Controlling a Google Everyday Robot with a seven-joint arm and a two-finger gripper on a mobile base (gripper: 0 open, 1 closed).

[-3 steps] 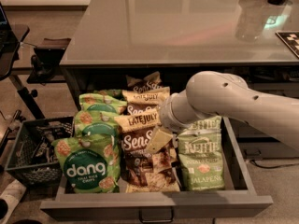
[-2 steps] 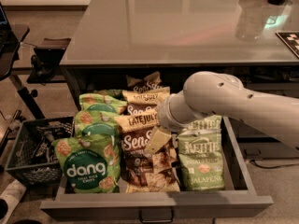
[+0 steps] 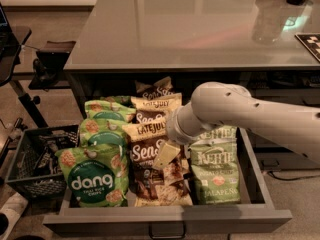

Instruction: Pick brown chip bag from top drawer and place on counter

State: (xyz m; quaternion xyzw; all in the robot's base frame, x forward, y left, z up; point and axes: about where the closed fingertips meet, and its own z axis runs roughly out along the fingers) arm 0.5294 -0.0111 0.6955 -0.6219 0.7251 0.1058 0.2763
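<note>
The top drawer (image 3: 170, 219) stands pulled open below the counter (image 3: 200, 29). A row of brown chip bags runs down its middle; the front one (image 3: 143, 153) shows the big Sea Salt lettering, with others (image 3: 152, 111) behind it. My gripper (image 3: 167, 156) reaches down from the right, with its cream tip resting over the right side of the front brown bag. The arm (image 3: 235, 111) covers part of the drawer's right side.
Bright green dang bags (image 3: 97, 176) fill the drawer's left column. Pale green Kettle Jalapeno bags (image 3: 215, 171) fill the right. A black crate (image 3: 32, 159) stands on the floor at the left, and dark furniture (image 3: 47, 59) behind it.
The arm has shifted a little to the left and the gripper has sunk slightly toward the front brown bag. The bags have not moved.
</note>
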